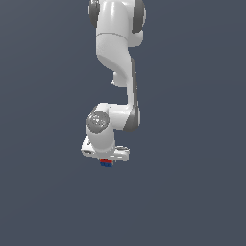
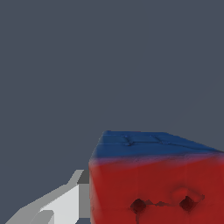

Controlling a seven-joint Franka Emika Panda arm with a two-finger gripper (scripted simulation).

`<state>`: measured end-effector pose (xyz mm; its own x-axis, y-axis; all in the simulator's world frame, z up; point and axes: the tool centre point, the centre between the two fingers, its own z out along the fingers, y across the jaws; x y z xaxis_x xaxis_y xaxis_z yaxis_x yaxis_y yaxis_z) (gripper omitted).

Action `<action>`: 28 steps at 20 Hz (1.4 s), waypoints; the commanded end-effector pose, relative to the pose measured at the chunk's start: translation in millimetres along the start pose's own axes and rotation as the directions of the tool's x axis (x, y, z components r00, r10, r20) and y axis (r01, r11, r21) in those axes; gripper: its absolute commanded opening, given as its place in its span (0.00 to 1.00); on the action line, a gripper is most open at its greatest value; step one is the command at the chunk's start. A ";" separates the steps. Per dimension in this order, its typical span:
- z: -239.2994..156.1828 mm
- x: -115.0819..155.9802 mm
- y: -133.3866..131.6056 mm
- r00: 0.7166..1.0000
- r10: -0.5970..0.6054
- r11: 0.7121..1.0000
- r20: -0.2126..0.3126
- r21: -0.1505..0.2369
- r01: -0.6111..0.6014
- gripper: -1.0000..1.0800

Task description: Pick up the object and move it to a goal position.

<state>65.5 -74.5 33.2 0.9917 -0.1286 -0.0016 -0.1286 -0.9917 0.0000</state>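
This is a bare simulated scene, not a lived-in room. In both views the whole background is one flat slate-grey field with no seams, texture or shadows. The white arm (image 1: 115, 72) is rendered in smooth, evenly lit plastic-like surfaces with jagged, stair-stepped edges. In the wrist view the red and blue block (image 2: 157, 179) shows smeared, low-resolution colouring, and the pale finger (image 2: 57, 205) beside it is built from flat, angular facets.
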 end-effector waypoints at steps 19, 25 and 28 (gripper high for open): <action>-12.5 16.4 -143.6 1.000 0.000 1.000 -0.001 0.000 0.000 0.00; -15.4 22.3 -179.0 1.000 0.000 1.000 -0.001 0.000 0.000 0.00; -16.1 24.0 -187.6 1.000 0.000 1.000 -0.001 0.000 0.000 0.00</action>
<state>111.0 104.7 47.5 0.9919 -0.1267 -0.0027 -0.1267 -0.9919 0.0002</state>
